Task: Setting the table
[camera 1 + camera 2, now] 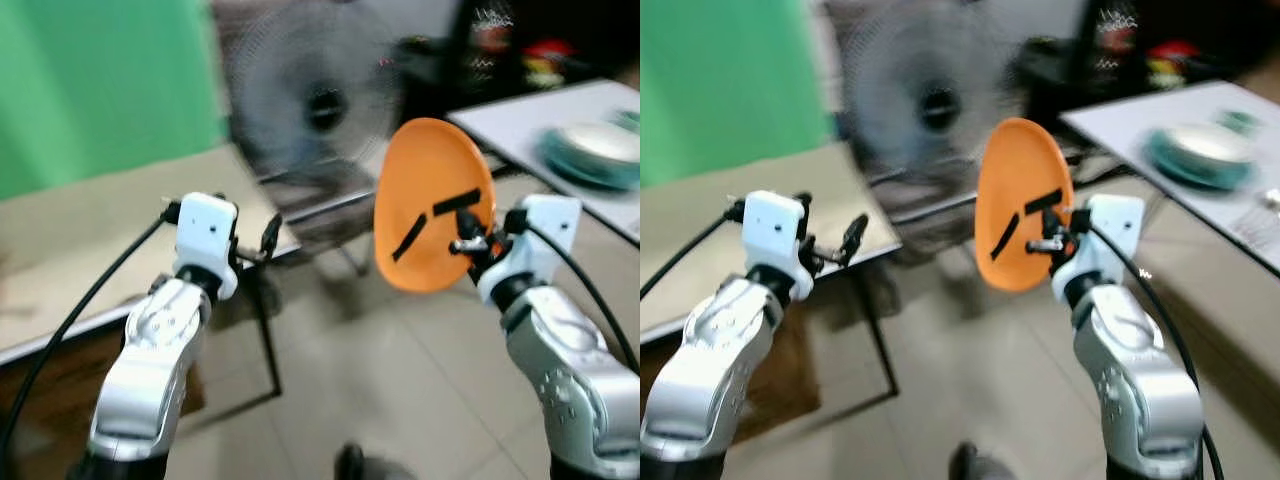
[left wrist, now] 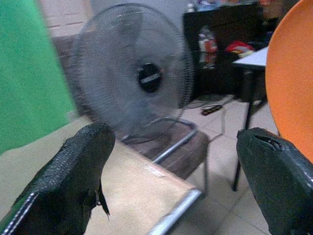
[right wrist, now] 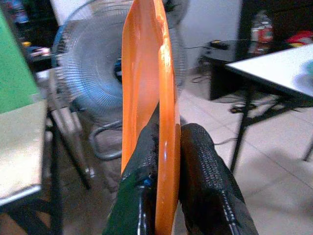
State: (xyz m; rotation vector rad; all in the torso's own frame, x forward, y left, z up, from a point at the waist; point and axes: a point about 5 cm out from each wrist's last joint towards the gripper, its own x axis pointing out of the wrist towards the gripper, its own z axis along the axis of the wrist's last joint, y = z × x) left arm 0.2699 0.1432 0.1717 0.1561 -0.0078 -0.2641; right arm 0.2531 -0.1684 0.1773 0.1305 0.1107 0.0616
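Note:
An orange plate stands on edge in front of me, with my right gripper shut on its rim. The right wrist view shows both black fingers pinching the thin orange plate. My left gripper is open and holds nothing, level with the corner of a beige table. In the left wrist view its two fingertips stand wide apart. A white table at the right carries a stack of teal dishes. The eye views are blurred.
A large standing fan is straight ahead, with a metal-framed chair below it. A dark cabinet with small items stands behind the white table. Tiled floor lies between the two tables.

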